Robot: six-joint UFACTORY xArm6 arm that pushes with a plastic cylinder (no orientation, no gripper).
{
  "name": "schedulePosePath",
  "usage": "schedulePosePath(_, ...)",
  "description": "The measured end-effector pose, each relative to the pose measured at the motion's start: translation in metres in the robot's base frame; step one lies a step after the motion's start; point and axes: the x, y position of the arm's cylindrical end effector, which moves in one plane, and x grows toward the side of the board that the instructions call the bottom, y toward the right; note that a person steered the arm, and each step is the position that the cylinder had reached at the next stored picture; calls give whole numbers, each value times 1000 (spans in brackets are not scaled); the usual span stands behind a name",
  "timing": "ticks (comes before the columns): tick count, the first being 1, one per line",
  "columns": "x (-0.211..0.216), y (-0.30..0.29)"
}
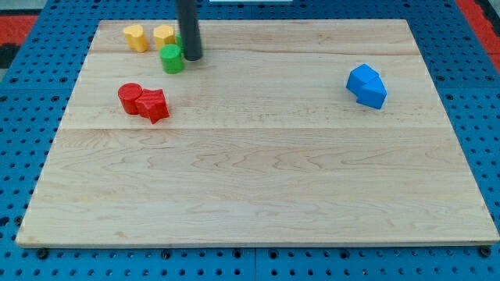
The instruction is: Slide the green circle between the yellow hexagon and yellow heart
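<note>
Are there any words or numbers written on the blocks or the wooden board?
None: no words, numbers or signs show anywhere.
The wooden board is bare wood.
The green circle, yellow blocks, red blocks and blue blocks are plain.
My tip carries no label.

Two touching red blocks (144,101) sit far left of blue blocks (366,86).

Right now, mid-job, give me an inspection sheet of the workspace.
Surface: wooden board, lying on a blue pegboard.
Job's things: green circle just below the two yellow blocks; the left one is the heart.
Clutter: two touching red blocks; blue blocks at the view's right.
Grippers: none; my tip touches the green circle's right side.
Cables: nothing seen.
Surroundings: red edging at the top corners.
</note>
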Motion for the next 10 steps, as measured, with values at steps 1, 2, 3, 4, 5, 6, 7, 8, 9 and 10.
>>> schedulePosePath(1,13,-4)
schedulePosePath(2,35,14)
schedulePosePath(3,33,-21)
schedulePosePath(4,33,-58)
schedulePosePath(5,56,-67)
schedulePosePath(6,19,-93)
schedulePosePath(7,2,-81)
schedulePosePath(8,4,-78)
schedulePosePath(9,7,-78)
schedulePosePath(10,15,-78)
